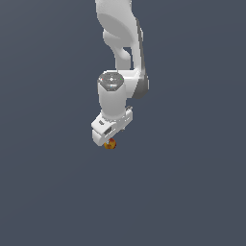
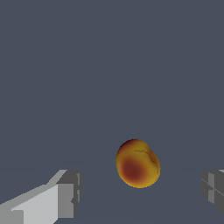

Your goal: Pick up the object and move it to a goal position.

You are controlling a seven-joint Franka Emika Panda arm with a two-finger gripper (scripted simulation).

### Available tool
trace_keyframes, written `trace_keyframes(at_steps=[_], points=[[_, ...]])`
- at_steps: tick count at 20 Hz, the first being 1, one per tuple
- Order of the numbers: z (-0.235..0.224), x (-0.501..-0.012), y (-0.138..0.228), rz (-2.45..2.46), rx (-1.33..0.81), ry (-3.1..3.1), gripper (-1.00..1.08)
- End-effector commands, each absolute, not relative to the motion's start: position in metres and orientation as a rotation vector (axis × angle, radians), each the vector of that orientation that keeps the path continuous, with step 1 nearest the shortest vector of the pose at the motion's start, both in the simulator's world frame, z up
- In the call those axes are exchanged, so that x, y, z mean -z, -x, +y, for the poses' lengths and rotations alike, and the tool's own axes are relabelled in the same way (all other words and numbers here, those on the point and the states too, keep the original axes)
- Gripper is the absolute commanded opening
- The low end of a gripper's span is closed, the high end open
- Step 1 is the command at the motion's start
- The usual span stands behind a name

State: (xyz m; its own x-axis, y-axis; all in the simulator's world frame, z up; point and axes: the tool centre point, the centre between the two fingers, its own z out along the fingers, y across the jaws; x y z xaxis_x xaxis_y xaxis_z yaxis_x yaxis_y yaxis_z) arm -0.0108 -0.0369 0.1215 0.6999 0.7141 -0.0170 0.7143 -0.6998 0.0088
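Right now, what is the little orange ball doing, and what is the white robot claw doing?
Small round orange-yellow ball with red patches: below the fingertips, touched by neither.
White robot gripper: open, fingers spread wide above the ball, pointing down.

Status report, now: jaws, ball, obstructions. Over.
Gripper open, jaws wide above the ball, no contact. Ball not gripped, sits below them. Nothing else in view to obstruct.
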Motion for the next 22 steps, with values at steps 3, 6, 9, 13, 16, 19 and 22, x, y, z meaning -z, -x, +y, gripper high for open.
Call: trace_keyframes(at_steps=[3, 6, 9, 13, 16, 19, 22], points=[[-0.043, -0.115, 0.012, 1.383, 0.021, -2.807, 1.00], [-0.046, -0.110, 0.013, 1.493, 0.021, -2.751, 1.00], [-0.050, -0.106, 0.014, 1.601, 0.020, -2.692, 1.00], [-0.055, -0.100, 0.015, 1.741, 0.017, -2.606, 1.00], [-0.058, -0.096, 0.016, 1.843, 0.014, -2.538, 1.00], [-0.061, -0.092, 0.017, 1.932, 0.011, -2.473, 1.00], [-0.063, -0.089, 0.017, 2.003, 0.008, -2.417, 1.00]])
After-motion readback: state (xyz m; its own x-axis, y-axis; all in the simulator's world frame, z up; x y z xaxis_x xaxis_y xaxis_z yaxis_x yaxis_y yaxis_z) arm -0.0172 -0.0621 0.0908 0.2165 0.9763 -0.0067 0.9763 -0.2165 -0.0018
